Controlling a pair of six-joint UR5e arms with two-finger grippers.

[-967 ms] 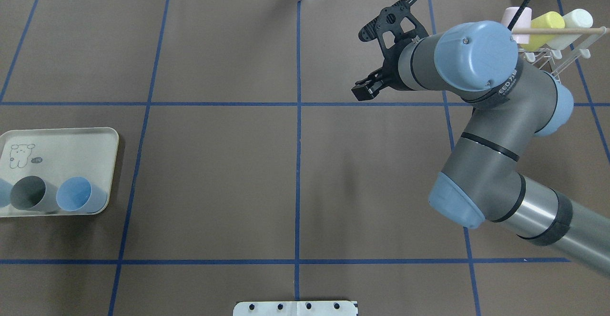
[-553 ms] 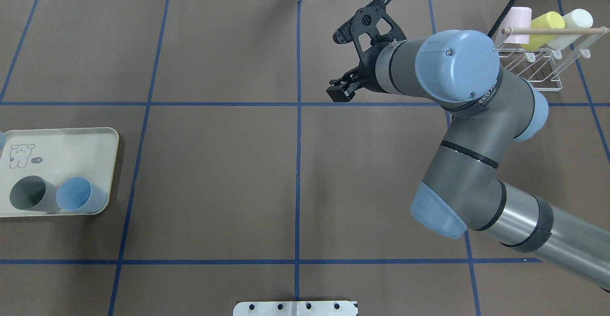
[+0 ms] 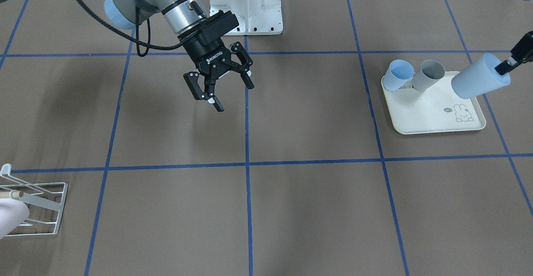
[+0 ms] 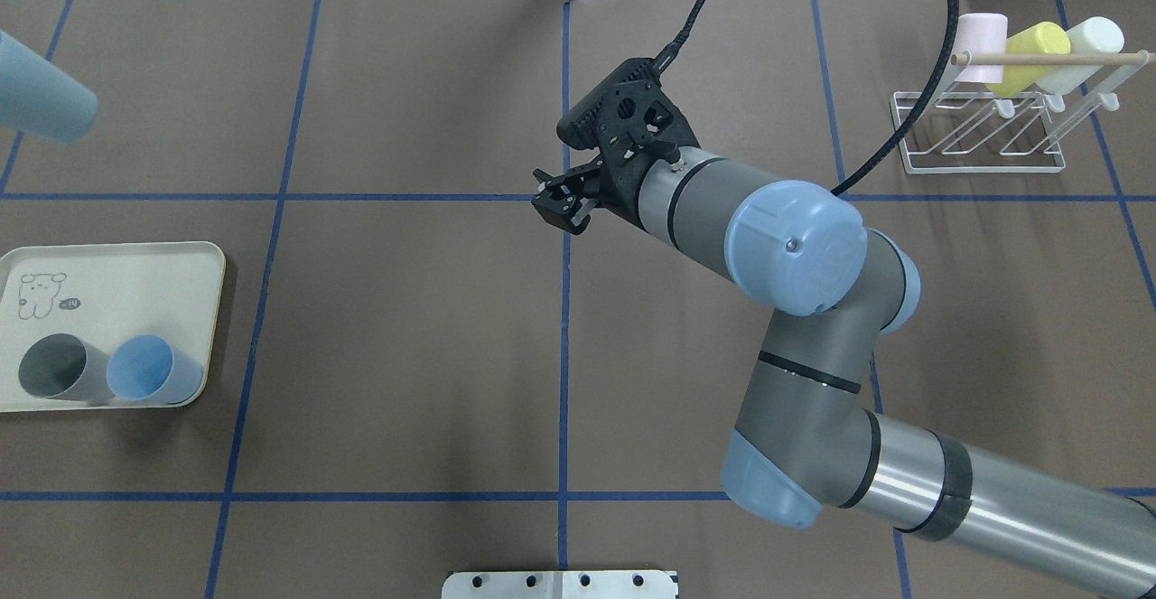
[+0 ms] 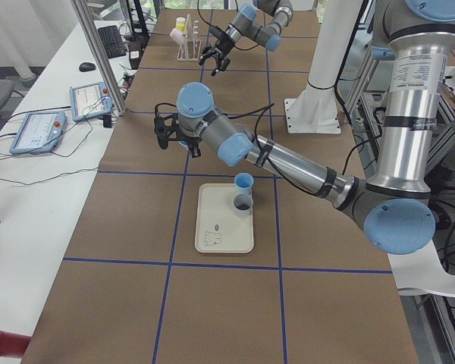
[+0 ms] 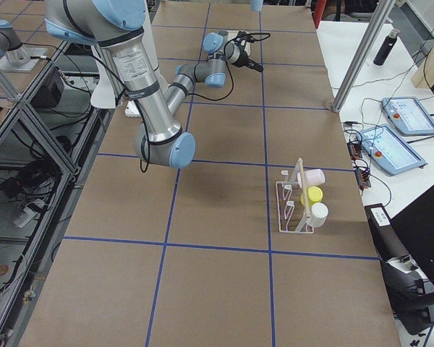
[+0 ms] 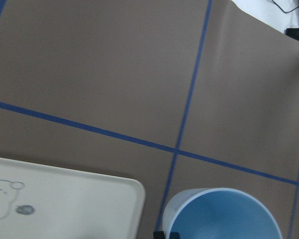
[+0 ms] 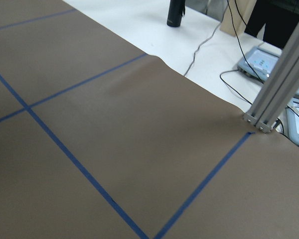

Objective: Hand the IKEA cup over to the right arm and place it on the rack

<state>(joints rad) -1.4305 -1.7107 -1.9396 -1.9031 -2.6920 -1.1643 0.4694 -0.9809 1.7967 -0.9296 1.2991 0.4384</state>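
**Right arm swings to mid-bench; cup held aloft on the left**

Since a second ago the right arm has swung away from the small white wire-frame rack [image 4: 980, 170] toward the middle of the brown, blue-taped bench [image 4: 406, 328]. The light blue plastic cup [image 4: 41, 93], then only a sliver at the overhead view's left edge beside the tray, now shows at the upper left. The two cups on the tray have not shifted.

The right claw [image 3: 235, 97] hangs above the bench close to the central blue line. Its black fingers are spread wide with nothing between them.

The left claw [image 3: 501, 67] is closed on the rim of the light blue plastic cup. The cup is carried clear of the bench, tipped almost onto its side, and the left wrist view looks into its blue inside. In the front-facing view it hangs over one edge of the cream rabbit-print tray [image 3: 433, 113], well apart from the right claw.

A grey cup [image 3: 431, 74] and a second light blue cup [image 3: 397, 75] stand side by side on the tray.

The rack stands near the bench's far right corner. A pale pink cup [image 4: 984, 34], a yellow cup [image 4: 1030, 46] and a white cup [image 4: 1088, 43] lie by its light wooden dowel [image 4: 1048, 59].
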